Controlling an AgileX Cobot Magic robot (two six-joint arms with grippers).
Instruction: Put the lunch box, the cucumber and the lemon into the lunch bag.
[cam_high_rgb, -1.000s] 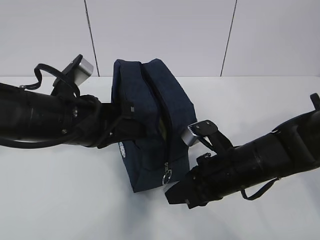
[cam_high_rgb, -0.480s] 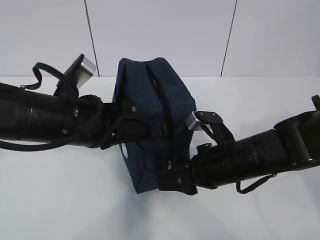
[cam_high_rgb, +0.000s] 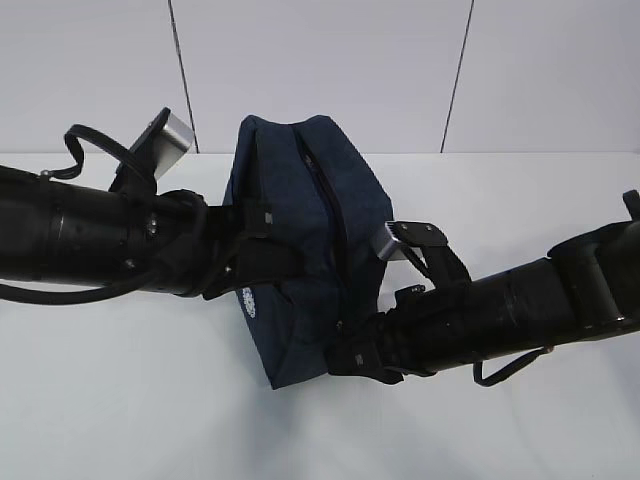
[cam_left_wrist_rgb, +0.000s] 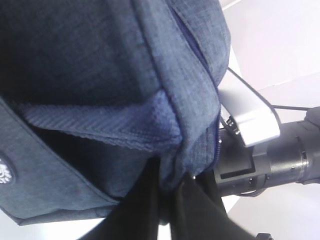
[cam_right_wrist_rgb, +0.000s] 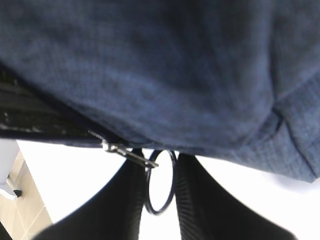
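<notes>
Between right claw (cam_right_wrist_rgb: 159, 187) fingers: zipper ring (cam_right_wrist_rgb: 160, 182).

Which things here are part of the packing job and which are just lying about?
Part of the job: lunch bag; its zipper ring pull; left gripper; right gripper.
Lying about: nothing visible; lunch box, cucumber and lemon not in view.

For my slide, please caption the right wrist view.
Right end effector straddling the ring pull of the navy lunch bag.
</notes>
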